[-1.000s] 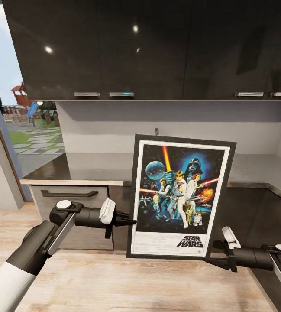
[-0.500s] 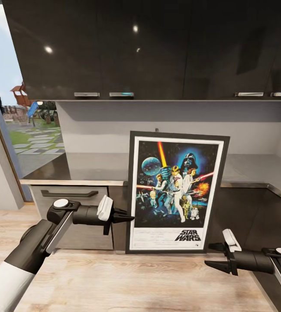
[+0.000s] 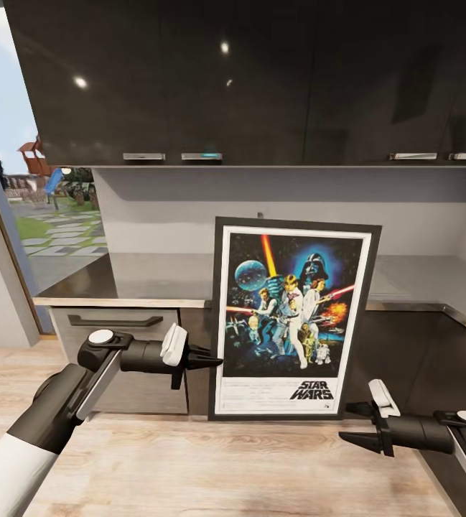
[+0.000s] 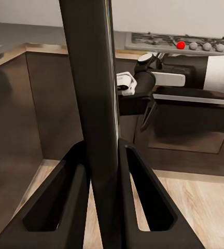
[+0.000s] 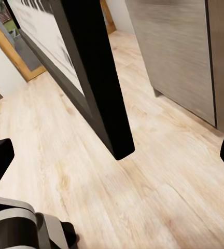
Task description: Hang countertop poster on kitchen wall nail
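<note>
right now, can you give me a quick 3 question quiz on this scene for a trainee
1. True or false: the left pincer is shut on the poster's left edge.
2. Which best describes the right pincer? A) clamped on the poster's bottom corner B) open, clear of the poster C) resting on the kitchen countertop
3. Fill in: the poster is held ____ (upright or flat) in front of the cabinet fronts.

Key: 1 true, the left wrist view shows both fingers pressed on the frame edge. 2 B, the frame corner hangs between its spread fingers, untouched. 3 upright.
</note>
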